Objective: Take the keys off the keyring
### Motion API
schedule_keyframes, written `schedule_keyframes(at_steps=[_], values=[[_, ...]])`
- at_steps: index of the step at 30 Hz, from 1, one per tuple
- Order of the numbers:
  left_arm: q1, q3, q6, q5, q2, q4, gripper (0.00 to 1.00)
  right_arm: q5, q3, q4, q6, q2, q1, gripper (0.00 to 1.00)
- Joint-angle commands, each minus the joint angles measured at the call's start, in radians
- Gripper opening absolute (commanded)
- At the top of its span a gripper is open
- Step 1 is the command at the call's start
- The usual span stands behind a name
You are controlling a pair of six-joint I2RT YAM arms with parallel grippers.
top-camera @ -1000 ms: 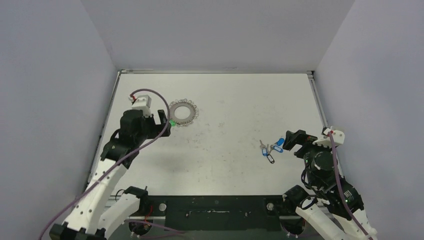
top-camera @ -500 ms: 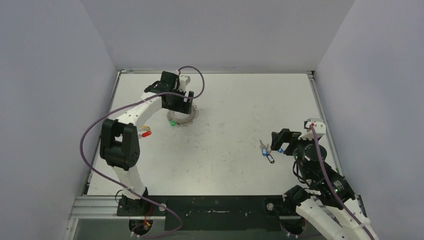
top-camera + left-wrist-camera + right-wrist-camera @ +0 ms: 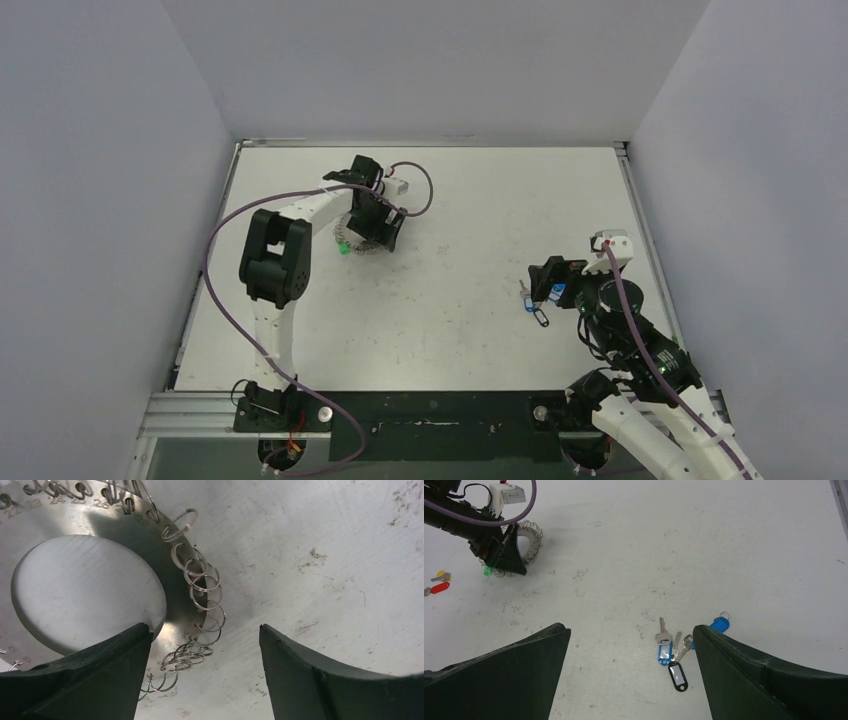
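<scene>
The keyring (image 3: 176, 611) is a flat grey washer fringed with small wire loops (image 3: 202, 582), lying at the far left of the table (image 3: 353, 240). A key with a green tag (image 3: 342, 247) sits at its near-left rim, also seen as a green spot (image 3: 487, 571) in the right wrist view. My left gripper (image 3: 204, 630) is open and straddles the ring's rim, one finger (image 3: 80, 680) over the central hole and the other on the bare table. It stands over the ring's right side (image 3: 384, 236). My right gripper (image 3: 629, 630) hangs open and empty.
Blue-tagged keys (image 3: 665, 650) and a black-tagged key (image 3: 678, 676) lie loose just beside my right gripper (image 3: 541, 281). Red-tagged (image 3: 439, 587) and yellow-tagged keys (image 3: 443, 574) lie left of the ring. Grey walls enclose the table on three sides.
The left arm swung from the ring's near-left side round to reach over it from the far side, and its jaws narrowed slightly. The right gripper moved left toward the blue-tagged keys.
</scene>
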Motion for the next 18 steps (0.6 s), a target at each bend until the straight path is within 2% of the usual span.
schedule_keyframes(at_steps=[1, 4, 10, 14, 18], values=[[-0.051, -0.056, -0.019, 0.074, -0.013, 0.042, 0.77, -0.044, -0.013, 0.053, -0.009, 0.026, 0.005, 1.00], [-0.111, -0.134, -0.100, 0.101, -0.032, 0.093, 0.74, -0.062, -0.032, 0.066, 0.007, 0.044, 0.005, 1.00], [-0.330, -0.345, -0.378, 0.093, -0.161, 0.315, 0.73, -0.093, -0.059, 0.074, 0.051, 0.077, 0.008, 1.00], [-0.436, -0.364, -0.472, -0.009, -0.234, 0.322, 0.75, -0.093, -0.080, 0.072, 0.097, 0.092, 0.010, 1.00], [-0.454, -0.373, -0.538, -0.059, -0.345, 0.330, 0.75, -0.123, -0.103, 0.087, 0.157, 0.128, 0.012, 1.00]])
